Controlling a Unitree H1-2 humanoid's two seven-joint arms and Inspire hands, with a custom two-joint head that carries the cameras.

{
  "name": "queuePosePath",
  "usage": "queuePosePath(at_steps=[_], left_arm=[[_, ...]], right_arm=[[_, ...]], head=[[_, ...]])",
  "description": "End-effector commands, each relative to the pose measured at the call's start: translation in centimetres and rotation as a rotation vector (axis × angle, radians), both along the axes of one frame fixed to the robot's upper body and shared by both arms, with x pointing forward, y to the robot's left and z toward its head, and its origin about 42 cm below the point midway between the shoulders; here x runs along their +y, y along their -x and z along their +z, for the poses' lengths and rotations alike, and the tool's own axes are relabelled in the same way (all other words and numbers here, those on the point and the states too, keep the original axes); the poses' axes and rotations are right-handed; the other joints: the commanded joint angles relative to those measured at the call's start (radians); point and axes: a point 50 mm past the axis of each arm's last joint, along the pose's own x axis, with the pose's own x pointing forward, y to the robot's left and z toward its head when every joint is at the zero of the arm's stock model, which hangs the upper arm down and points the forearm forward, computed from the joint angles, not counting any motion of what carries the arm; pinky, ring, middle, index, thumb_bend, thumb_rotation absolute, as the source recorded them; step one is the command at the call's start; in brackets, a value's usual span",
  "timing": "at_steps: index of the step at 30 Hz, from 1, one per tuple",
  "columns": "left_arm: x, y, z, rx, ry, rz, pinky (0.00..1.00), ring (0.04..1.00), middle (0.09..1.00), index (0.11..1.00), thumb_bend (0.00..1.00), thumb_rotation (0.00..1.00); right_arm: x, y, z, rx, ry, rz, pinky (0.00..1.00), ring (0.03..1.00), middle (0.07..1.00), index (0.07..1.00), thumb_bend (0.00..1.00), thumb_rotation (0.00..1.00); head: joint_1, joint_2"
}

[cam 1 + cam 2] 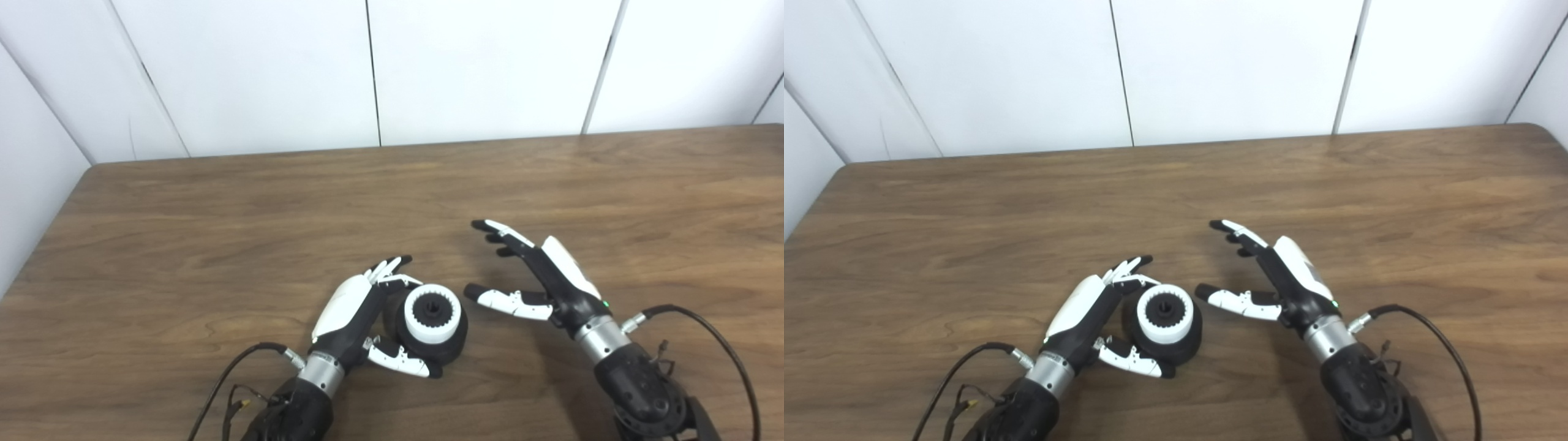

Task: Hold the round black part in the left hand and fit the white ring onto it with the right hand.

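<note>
The round black part rests on the table near the front edge, tilted a little toward me. A white ring sits on its top, around the toothed black hub. My left hand is wrapped around the part's left side, fingers behind it and thumb in front at its base. My right hand hovers just right of the part with fingers and thumb spread apart and nothing in it. A small gap separates its thumb tip from the part.
The wooden table reaches back to a white panelled wall. Its left edge runs diagonally at the far left. Black cables trail from both wrists near the front edge.
</note>
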Motion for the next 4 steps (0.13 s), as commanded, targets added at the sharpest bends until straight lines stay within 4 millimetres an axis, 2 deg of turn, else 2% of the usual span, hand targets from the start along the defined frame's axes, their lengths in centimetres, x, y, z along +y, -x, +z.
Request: queuePosePath(at_steps=[1, 4], left_arm=[[0.11, -0.56, 0.37, -0.018, -0.015, -0.006, 1.0, 1.0, 0.973, 0.596, 0.94, 0.23], [0.19, -0.6, 0.36, -0.019, -0.016, -0.002, 1.0, 1.0, 0.973, 0.596, 0.94, 0.23]], right_arm=[[-0.13, -0.26, 1.27, -0.053, -0.038, 0.01, 0.84, 0.915, 0.933, 0.921, 0.74, 0.65], [-0.48, -0.05, 1.06, -0.048, -0.055, -0.003, 0.81, 0.906, 0.935, 0.923, 0.8, 0.68]], head=[[-0.001, 0.001], [-0.003, 0.0]])
